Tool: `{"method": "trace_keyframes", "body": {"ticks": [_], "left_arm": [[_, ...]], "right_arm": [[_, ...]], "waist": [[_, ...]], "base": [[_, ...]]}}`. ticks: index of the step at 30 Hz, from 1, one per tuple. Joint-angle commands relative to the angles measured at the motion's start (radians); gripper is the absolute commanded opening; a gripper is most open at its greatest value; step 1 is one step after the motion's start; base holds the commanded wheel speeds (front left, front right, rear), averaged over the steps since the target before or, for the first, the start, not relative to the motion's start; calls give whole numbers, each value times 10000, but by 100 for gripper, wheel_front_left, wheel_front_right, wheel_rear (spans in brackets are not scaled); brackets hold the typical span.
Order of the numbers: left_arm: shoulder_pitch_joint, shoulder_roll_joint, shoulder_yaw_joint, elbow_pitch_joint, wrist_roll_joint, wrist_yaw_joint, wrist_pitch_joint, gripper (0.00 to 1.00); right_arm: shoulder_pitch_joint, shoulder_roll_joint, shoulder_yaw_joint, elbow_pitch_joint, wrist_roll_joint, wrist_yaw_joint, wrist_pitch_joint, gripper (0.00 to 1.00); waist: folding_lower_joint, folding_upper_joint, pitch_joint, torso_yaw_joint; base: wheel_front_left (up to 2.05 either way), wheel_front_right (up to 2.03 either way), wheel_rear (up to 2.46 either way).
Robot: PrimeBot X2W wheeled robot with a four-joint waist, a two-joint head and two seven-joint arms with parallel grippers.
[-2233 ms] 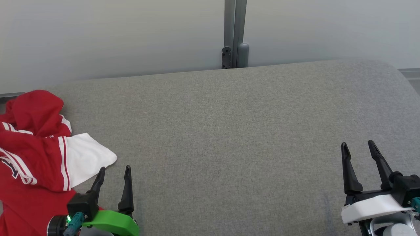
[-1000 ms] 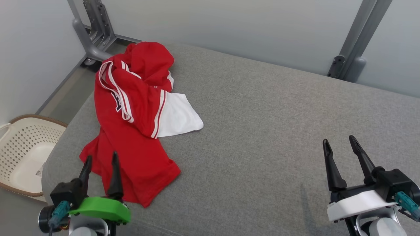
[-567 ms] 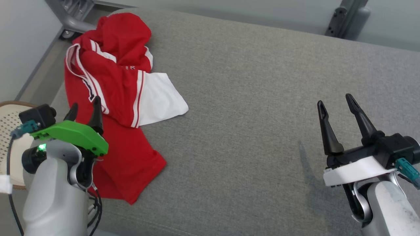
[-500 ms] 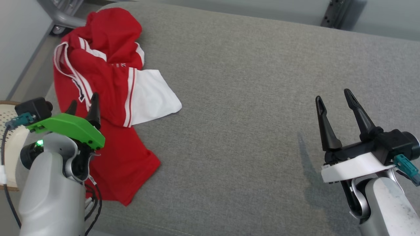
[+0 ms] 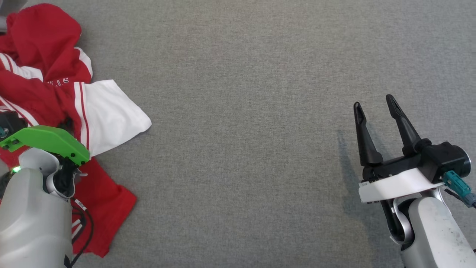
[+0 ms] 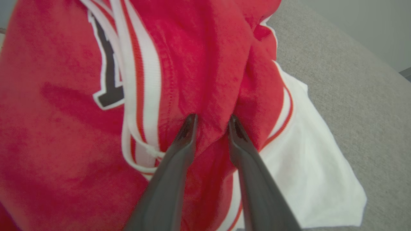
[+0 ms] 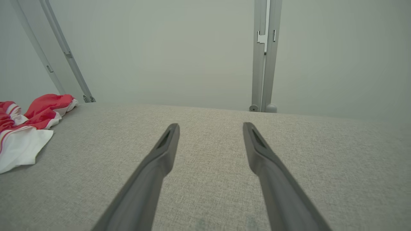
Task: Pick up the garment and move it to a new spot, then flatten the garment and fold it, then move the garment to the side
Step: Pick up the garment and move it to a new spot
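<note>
The left arm (image 5: pixel 33 216) comes in from the lower left, with its wrist bent over. The left gripper (image 6: pixel 210 120) has its two dark fingers (image 6: pixel 179 144) close together, and they pinch a fold of the red garment (image 6: pixel 208 80) between them. The right arm (image 5: pixel 433 230) comes in from the lower right. The right gripper (image 5: pixel 372 101) points up the head view, spread wide and holding nothing.

Far L on pad (image 5: pixel 260 111): garment (image 5: pixel 41 52)

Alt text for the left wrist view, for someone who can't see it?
The left hand pinches a raised fold of the crumpled red garment between its two dark fingers. A white panel of it spreads right onto the grey cushion.
</note>
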Motion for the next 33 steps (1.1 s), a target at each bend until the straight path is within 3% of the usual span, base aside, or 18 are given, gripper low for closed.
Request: {"method": "trace_keyframes", "body": {"ticks": [1, 8, 14, 19, 25, 29, 33], "left_arm": [[-55, 222, -109, -70, 172, -94, -202, 0], [233, 409, -661, -1729, 51, -499, -259, 0], [821, 268, -1520, -5637, -356, -564, 787, 0], [1463, -211, -2211, -8966, -798, -419, 1891, 0], [1732, -1088, -3180, -11774, -1593, -141, 2929, 0], [1519, -1386, -3704, -12635, -1970, 131, 3216, 0], [1711, -1502, -4212, -12433, -1749, 398, 3262, 0]], "right_arm": [[161, 27, -58, 11, -1, 1, -35, 100], [788, 278, -284, -28, 99, 1, -35, 100], [1261, 473, -354, -101, 148, 1, -35, 100], [1512, 540, -294, -160, 165, 1, -35, 100], [1796, 574, -349, -251, 172, 1, -35, 100], [1947, 602, -361, -289, 180, 1, -35, 100], [2140, 664, -517, -284, 235, 1, -34, 100]], "waist": [[-1, 0, -202, -152], [-1, 0, -951, -227], [-1, 0, -1663, -785], [-1, 0, -2130, -1693], [-1, 0, -2444, -3066], [-1, 0, -2475, -3987], [-1, 0, -2485, -4827]], "base": [[0, 0, 0], [0, 0, 0], [0, 0, 0], [0, 0, 0], [0, 0, 0], [0, 0, 0], [0, 0, 0]]}}
